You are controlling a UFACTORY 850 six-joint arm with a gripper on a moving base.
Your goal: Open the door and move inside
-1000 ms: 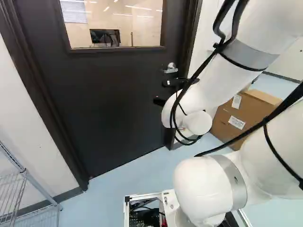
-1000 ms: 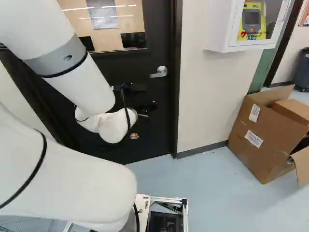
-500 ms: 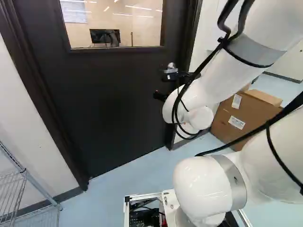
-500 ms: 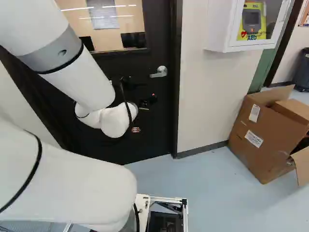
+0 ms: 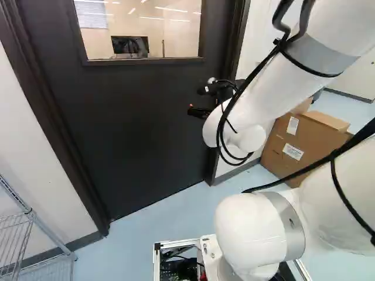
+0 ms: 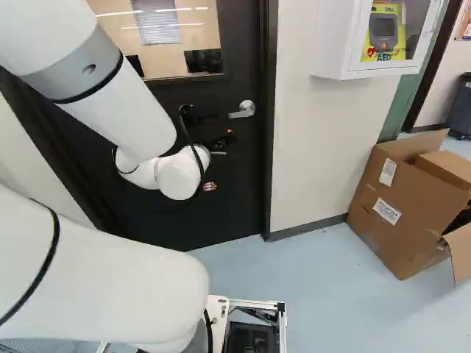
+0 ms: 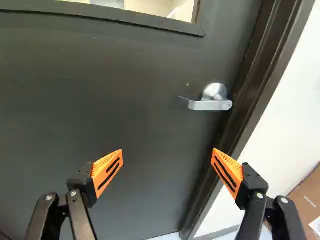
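My gripper is in front of the closed dark door, near its handle side. In the wrist view the gripper stands wide open, its orange pads far apart and nothing between them. The silver lever handle lies ahead of the fingers and off toward the door frame, touched by neither. The right base view shows the same handle uncovered, just beyond the gripper; in the left base view it is mostly hidden behind the gripper.
The door frame meets a white wall holding an AED cabinet. An open cardboard box sits on the floor right of the door. At the left of the left base view is a wire shelf. The door has a window.
My wrist and gripper have risen a little against the door, and in the wrist joint's place more door shows below. The base, door and handle have not moved.
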